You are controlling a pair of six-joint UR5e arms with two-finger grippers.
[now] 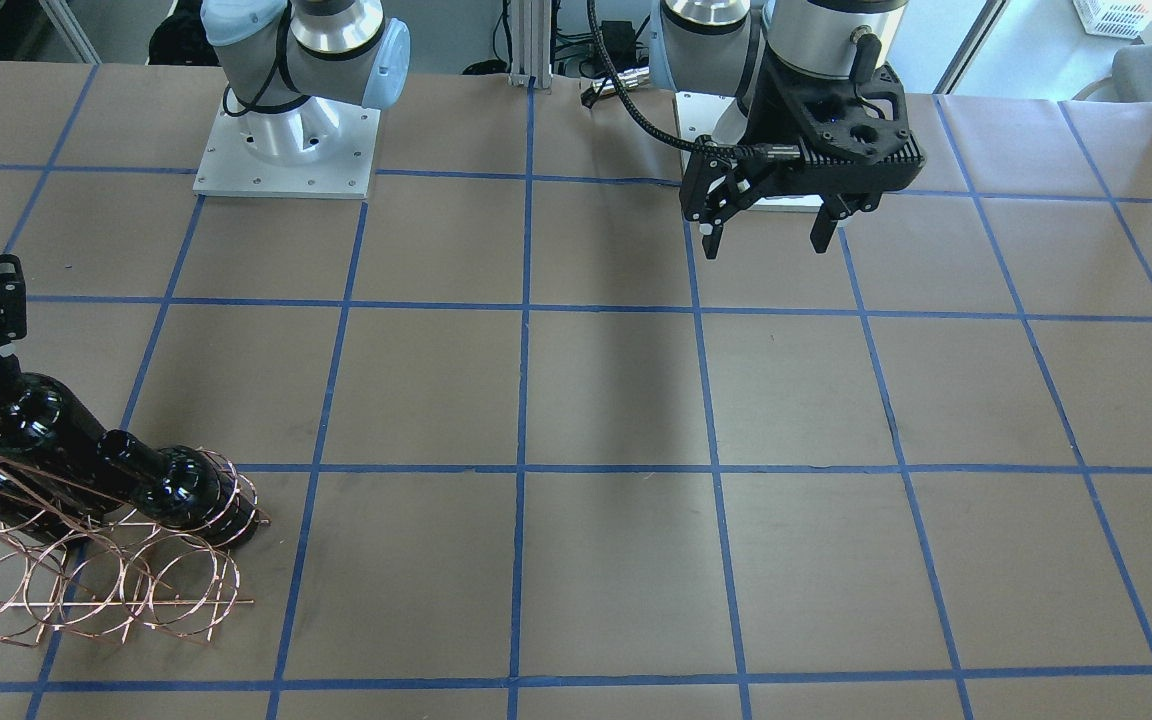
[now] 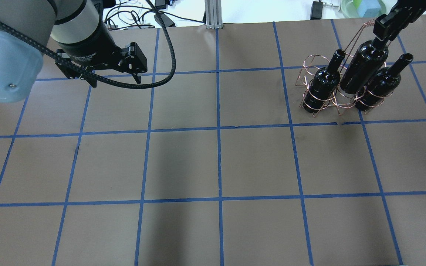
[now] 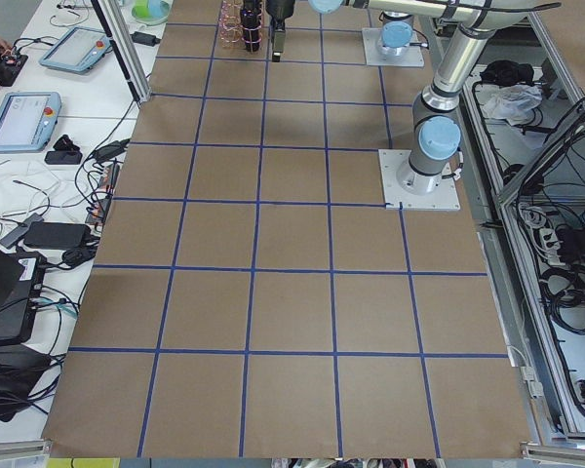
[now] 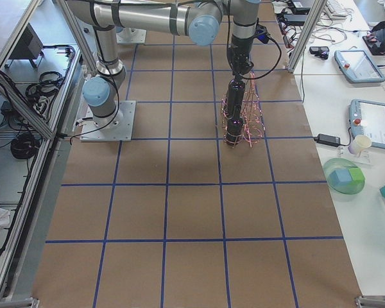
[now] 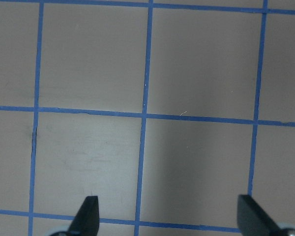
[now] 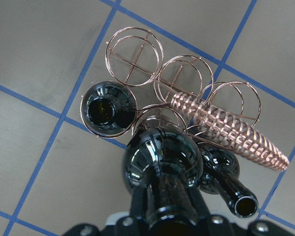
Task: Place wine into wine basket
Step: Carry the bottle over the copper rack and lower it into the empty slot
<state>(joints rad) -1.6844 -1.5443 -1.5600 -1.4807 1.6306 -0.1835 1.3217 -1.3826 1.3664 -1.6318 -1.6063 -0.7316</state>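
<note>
Holding a bottle over the basket
The right gripper clamps its neck; it stands upright between two neighbours, base hidden. The left gripper hangs open, well apart. A base catching wire could tip the basket or knock glass; an early release could drop it.

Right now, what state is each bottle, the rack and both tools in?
held wine, gripped at the neck, over the middle ring between the other two bottles; seating unclear
end bottle, standing in a ring, mouth open
other end bottle, standing in a ring, mouth open
wine basket, on the table, one row of three rings empty
right tool, shut on held wine
left tool, open, empty
</note>
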